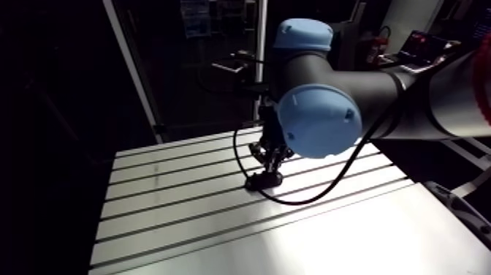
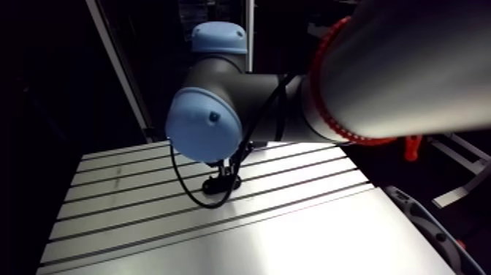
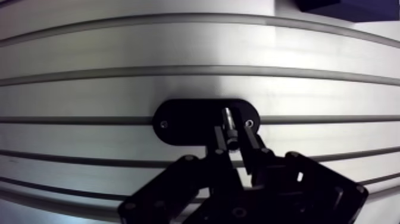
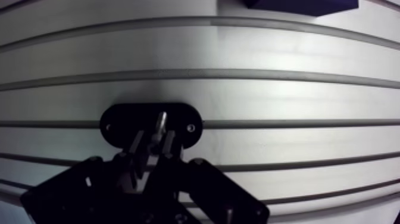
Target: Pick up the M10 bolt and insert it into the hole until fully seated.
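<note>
The fingers (image 3: 219, 140) are pinching the bolt (image 3: 228, 121), a small shiny metal pin, right over the black plate (image 3: 184, 122) that lies flat on the slotted surface (image 3: 178, 89). The bolt's end is at the middle of the plate. The hole is probably there, but the bolt hides it. This looks like the putting-in step. The next move likely calls for holding the bolt straight and pushing it gently down until it sits all the way in. A dark, box-shaped thing shows in part, but no bowl or tray. It cannot be told if the bolt has gone into the hole yet.
</note>
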### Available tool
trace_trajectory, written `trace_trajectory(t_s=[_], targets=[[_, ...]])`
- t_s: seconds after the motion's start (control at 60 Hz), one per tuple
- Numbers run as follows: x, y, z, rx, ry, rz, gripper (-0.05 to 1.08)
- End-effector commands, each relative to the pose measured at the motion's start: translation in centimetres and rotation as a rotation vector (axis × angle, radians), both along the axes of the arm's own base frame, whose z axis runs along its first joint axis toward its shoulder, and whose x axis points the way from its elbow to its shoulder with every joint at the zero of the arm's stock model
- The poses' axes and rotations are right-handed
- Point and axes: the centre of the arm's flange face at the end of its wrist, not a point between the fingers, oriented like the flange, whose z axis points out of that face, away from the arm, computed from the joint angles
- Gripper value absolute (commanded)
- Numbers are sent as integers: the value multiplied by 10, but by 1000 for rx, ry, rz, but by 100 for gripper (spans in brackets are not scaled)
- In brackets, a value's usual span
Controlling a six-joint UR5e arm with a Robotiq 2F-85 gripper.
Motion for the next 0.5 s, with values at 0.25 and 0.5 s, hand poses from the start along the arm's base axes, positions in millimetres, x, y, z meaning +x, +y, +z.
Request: trace_trajectory(t_s=[0.25, 0.5], targets=[[-12, 3, 28, 8, 47, 5, 92], [-24, 7, 59, 11, 49, 1, 104]])
